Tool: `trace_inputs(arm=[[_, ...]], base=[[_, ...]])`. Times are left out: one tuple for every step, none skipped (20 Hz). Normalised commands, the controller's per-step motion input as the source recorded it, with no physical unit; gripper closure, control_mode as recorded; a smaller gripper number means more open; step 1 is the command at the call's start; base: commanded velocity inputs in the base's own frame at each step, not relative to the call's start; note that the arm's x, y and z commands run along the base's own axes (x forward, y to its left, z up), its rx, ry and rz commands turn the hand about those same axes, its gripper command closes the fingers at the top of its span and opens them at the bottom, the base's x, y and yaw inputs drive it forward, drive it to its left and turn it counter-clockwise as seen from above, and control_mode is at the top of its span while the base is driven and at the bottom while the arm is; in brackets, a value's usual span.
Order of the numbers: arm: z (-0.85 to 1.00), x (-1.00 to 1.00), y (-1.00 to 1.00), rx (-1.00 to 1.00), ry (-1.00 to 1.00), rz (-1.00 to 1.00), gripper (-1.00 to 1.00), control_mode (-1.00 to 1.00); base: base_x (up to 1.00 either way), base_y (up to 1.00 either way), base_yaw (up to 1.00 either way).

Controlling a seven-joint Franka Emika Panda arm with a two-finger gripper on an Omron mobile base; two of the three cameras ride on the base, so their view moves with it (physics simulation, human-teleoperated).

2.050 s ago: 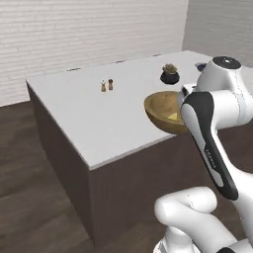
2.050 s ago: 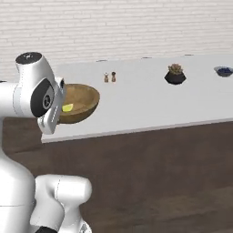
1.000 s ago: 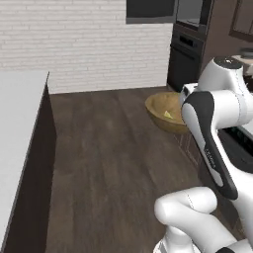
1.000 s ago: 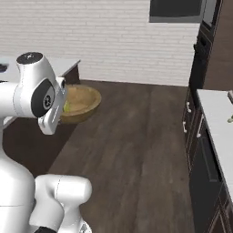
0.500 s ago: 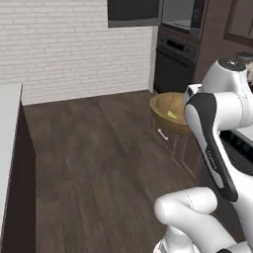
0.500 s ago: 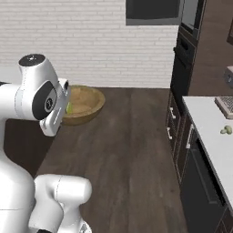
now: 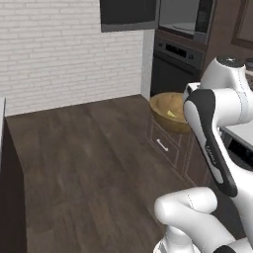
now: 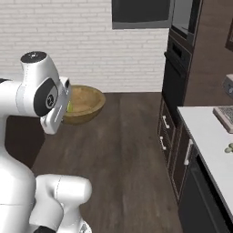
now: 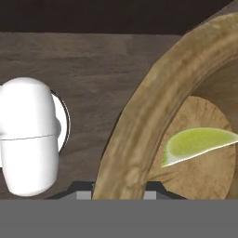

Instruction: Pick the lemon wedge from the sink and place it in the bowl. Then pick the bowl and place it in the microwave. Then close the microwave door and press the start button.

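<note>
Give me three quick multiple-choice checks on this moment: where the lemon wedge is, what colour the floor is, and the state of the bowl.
1. Where is the lemon wedge?
A. On the floor
B. Inside the bowl
C. On the white counter

2. What colour is the floor?
A. Dark brown wood
B. White tile
C. Grey stone

3. What state is the bowl in?
A. Resting on a counter
B. Inside the microwave
C. Carried above the floor by the end effector

Answers:
1 B, the hand view shows it lying on the bowl's inner bottom.
2 A, both base views show dark planks.
3 C, it hangs at the arm's end, floor beneath.
</note>
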Motion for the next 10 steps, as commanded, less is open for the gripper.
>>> trace_inputs(arm=[[0.0, 0.0, 0.0, 0.0, 0.0, 0.0, 1.0, 1.0], [0.0, 0.0, 0.0, 0.0, 0.0, 0.0, 1.0, 1.0], [0.0, 0.0, 0.0, 0.0, 0.0, 0.0, 1.0, 1.0], [0.0, 0.0, 0.0, 0.0, 0.0, 0.0, 1.0, 1.0], [0.0, 0.0, 0.0, 0.0, 0.0, 0.0, 1.0, 1.0], [0.0, 0.0, 0.0, 0.0, 0.0, 0.0, 1.0, 1.0], [0.0, 0.0, 0.0, 0.0, 0.0, 0.0, 1.0, 1.0], [0.0, 0.0, 0.0, 0.0, 0.0, 0.0, 1.0, 1.0], [0.0, 0.0, 0.0, 0.0, 0.0, 0.0, 1.0, 1.0], [0.0, 0.0, 0.0, 0.0, 0.0, 0.0, 1.0, 1.0]], base=[[0.51, 0.42, -0.2], [0.53, 0.46, -0.2], [0.53, 0.5, -0.2], [0.55, 0.5, -0.2], [0.47, 0.4, -0.19], [0.35, 0.29, -0.16], [0.35, 0.3, -0.16], [0.37, 0.38, -0.17], [0.35, 0.29, -0.17], [0.31, 0.22, -0.16]])
